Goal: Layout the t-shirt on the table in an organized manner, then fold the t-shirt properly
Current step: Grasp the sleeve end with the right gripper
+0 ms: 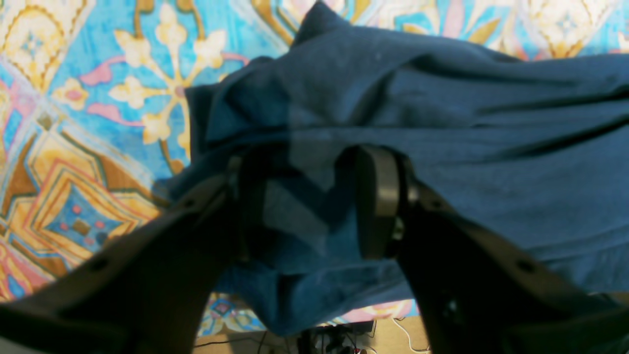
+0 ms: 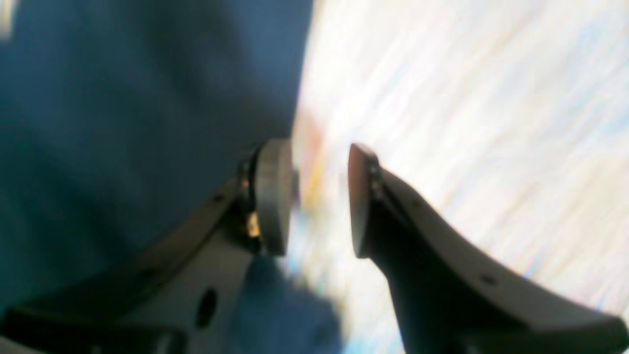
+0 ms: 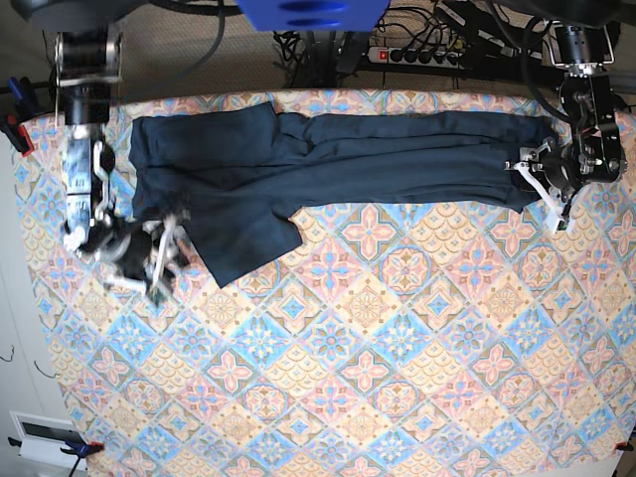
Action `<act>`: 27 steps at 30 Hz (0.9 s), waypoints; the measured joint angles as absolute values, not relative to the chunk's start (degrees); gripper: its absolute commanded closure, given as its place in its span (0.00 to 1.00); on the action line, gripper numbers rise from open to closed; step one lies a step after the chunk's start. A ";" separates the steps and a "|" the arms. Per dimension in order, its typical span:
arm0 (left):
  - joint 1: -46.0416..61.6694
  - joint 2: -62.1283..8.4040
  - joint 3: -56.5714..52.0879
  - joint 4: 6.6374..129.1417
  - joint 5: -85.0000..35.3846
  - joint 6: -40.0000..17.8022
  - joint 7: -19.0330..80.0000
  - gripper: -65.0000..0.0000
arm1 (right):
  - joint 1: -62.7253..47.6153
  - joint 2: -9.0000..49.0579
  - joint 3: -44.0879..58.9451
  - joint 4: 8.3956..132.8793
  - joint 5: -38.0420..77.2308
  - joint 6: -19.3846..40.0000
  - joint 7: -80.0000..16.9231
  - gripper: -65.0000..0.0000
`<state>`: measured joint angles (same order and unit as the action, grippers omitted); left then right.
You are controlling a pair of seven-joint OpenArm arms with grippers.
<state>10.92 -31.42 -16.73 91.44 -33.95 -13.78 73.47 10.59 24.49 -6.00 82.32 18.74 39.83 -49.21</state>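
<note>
Patterned cloth in pink, blue and cream diamond tiles covers the counter (image 3: 368,378), and most of it lies bare from my overhead view. Along its far edge the navy t-shirt (image 3: 328,149) is stretched into a long band, bunched and creased through the middle, with one flap sagging down toward me (a sleeve or a hem corner, I can't say which).

I judge the layout only partly done: the shirt is pulled out lengthwise but not spread flat, and no fold is started.

My left gripper (image 1: 307,201) sits at the shirt's end on the overhead view's right. Its wrist camera shows cloth lying between the jaws at about half width; whether it's truly pinched I cannot tell.

My right gripper (image 2: 319,196) is at the other end, just off the shirt's edge. Its jaws stand partly apart with nothing between them, the fabric beside the one pad (image 2: 272,196) only.
</note>
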 measured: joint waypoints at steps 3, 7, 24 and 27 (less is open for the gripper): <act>11.05 -31.51 -16.73 91.42 -34.06 -13.76 73.45 0.59 | 13.45 22.74 -5.96 79.00 18.72 39.86 -49.78 0.70; 11.00 -31.40 -16.73 91.39 -34.11 -13.78 73.47 0.59 | 14.48 22.04 -6.61 74.81 18.24 40.23 -51.64 0.70; 11.14 -31.42 -16.73 91.35 -34.09 -13.80 73.47 0.59 | 16.88 17.15 -8.14 64.79 18.17 40.03 -50.26 0.65; 11.14 -31.44 -16.73 91.35 -34.09 -13.78 73.47 0.59 | 16.84 17.43 -8.86 64.90 18.00 39.59 -50.22 0.88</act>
